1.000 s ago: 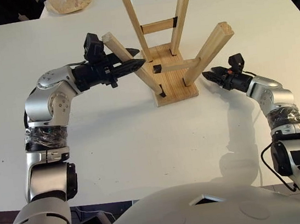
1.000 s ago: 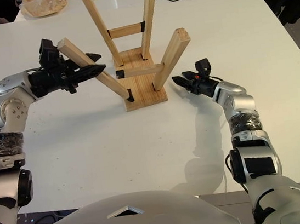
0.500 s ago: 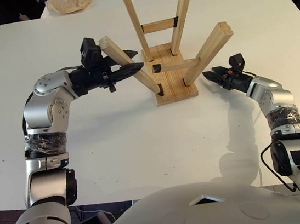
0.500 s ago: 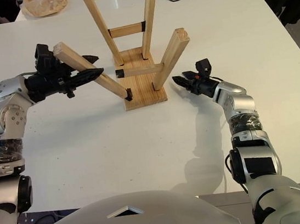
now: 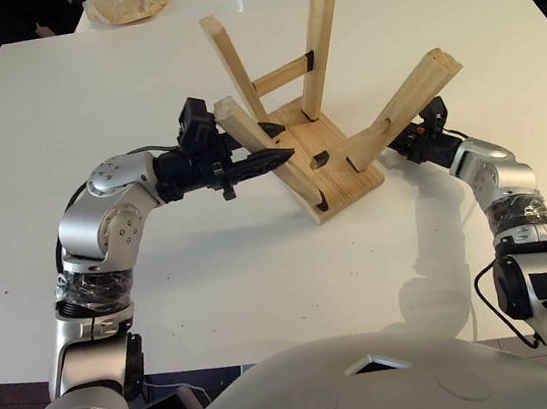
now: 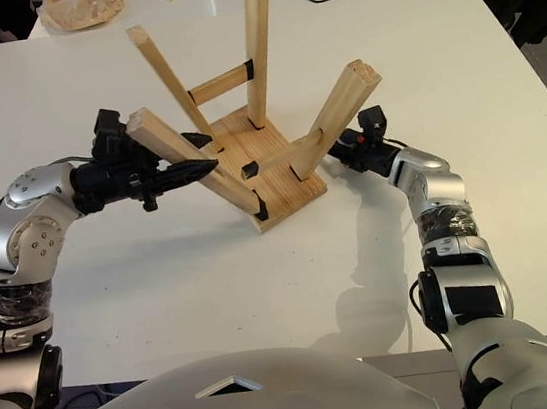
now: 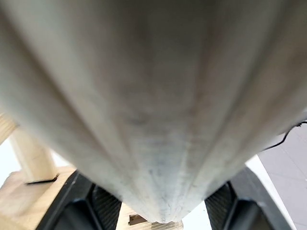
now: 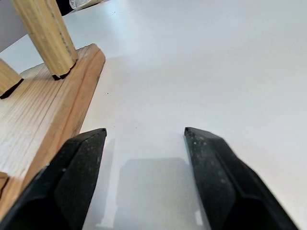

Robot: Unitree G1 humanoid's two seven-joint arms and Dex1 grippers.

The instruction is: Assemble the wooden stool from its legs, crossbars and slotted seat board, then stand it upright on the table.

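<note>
1. Stool [image 5: 331, 146]: it stands upside down in the middle of the table [image 5: 212, 273]. The seat board [image 5: 351, 182] is underneath and the four legs splay upward.
2. Near-left leg [image 5: 243, 128]: its long axis slants from the board up toward my left arm, which is the nearer arm.
3. Left gripper [image 5: 280, 140]: I have it clamped across this leg, below the leg's free end.
4. Right gripper [image 8: 144, 132]: the fingers are spread and hold nothing. It sits low over the table, just beside the board's right edge.

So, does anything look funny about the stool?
Yes. The stool is upside down: its seat board lies on the table and the legs stick up, splaying at different angles. The left pincer grips the nearest leg.
</note>
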